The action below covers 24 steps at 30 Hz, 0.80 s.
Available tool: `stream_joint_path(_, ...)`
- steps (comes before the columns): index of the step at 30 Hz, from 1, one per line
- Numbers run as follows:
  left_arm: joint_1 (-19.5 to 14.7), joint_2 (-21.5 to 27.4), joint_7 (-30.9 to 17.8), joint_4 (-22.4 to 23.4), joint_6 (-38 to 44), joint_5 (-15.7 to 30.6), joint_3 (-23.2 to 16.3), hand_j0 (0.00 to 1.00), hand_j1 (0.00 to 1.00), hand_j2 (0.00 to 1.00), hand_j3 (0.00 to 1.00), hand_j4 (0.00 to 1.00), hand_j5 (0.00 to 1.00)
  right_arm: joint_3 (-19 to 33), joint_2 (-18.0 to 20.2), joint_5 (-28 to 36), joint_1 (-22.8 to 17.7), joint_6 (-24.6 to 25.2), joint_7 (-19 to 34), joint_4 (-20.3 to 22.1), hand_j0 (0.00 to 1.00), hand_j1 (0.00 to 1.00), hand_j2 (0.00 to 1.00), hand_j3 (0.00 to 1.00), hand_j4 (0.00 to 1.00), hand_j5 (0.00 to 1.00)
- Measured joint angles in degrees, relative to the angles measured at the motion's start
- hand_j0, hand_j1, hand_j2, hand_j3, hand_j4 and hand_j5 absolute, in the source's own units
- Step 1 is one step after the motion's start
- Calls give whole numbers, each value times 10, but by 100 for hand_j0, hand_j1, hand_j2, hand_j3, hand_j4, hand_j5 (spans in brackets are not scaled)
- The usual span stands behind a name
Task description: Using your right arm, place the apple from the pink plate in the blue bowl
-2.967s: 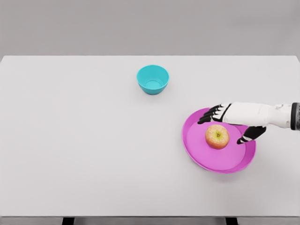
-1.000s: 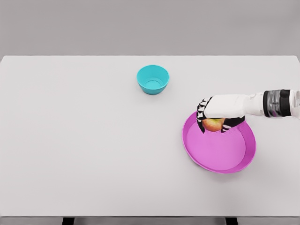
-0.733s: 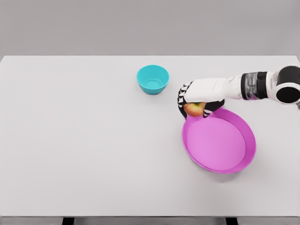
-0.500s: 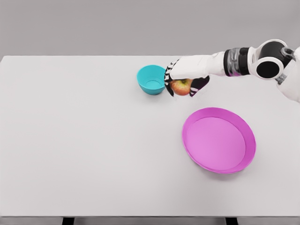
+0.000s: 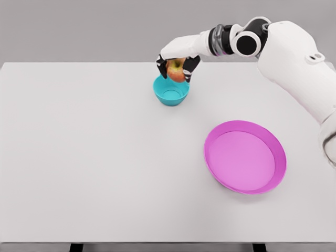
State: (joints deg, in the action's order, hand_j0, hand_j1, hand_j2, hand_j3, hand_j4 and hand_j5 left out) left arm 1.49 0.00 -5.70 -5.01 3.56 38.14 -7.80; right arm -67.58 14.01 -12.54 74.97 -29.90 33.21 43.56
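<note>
My right hand [image 5: 176, 66] hangs over the blue bowl [image 5: 170, 91], its fingers shut on the red-yellow apple [image 5: 177, 70]. The apple sits just above the bowl's far rim, not touching it. The bowl stands upright near the middle of the table's far half. The pink plate [image 5: 245, 156] lies bare at the right, well apart from the hand. My white right arm reaches in from the upper right across the table's back edge.
The white table [image 5: 94, 157] spans the whole view, its front edge at the bottom. A grey wall lies behind the far edge. The left arm does not show.
The right hand closed on the apple, lifted it off the pink plate and carried it left and away to above the blue bowl. The plate and bowl stayed put.
</note>
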Motion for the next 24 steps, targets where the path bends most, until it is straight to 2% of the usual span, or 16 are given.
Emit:
stream_joint_path(4,0,0,0,0,0,0,0,100,100,100,100,100,100,3,-37,-22,6,-5,-18,-56,38,38,38,38,38,38)
stream_joint_path(5,1,0,0,0,0,0,0,100,100,100,100,100,100,4,-44,-28,6,-6,-21,-66,42,42,42,42,42,42)
stream_joint_path(7,1,0,0,0,0,0,0,100,100,100,100,100,100,5,-53,-35,4,-6,-26,-79,62,62,62,62,62,62)
stream_joint_path(10,1,0,0,0,0,0,0,100,100,100,100,100,100,6,-58,-40,4,-5,-30,-87,75,75,75,75,75,75)
stream_joint_path(12,0,0,0,0,0,0,0,100,100,100,100,100,100,7,-59,-42,4,-4,-31,-89,83,83,83,83,83,83)
stream_joint_path(17,1,0,0,0,0,0,0,100,100,100,100,100,100,9,-58,-44,-12,-4,-32,-83,85,85,85,85,85,85)
stream_joint_path(18,0,0,0,0,0,0,0,100,100,100,100,100,100,14,-56,-45,-16,-4,-31,-76,95,95,95,95,95,95)
stream_joint_path(20,1,0,0,0,0,0,0,100,100,100,100,100,100,24,-52,-45,-15,-2,-29,-67,100,100,100,100,100,100)
stream_joint_path(22,0,0,0,0,0,0,0,100,100,100,100,100,100,34,-47,-45,-18,0,-28,-58,100,100,100,100,100,100)
stream_joint_path(24,1,0,0,0,0,0,0,100,100,100,100,100,100,41,-31,-45,-19,6,-26,-31,100,100,100,100,100,100)
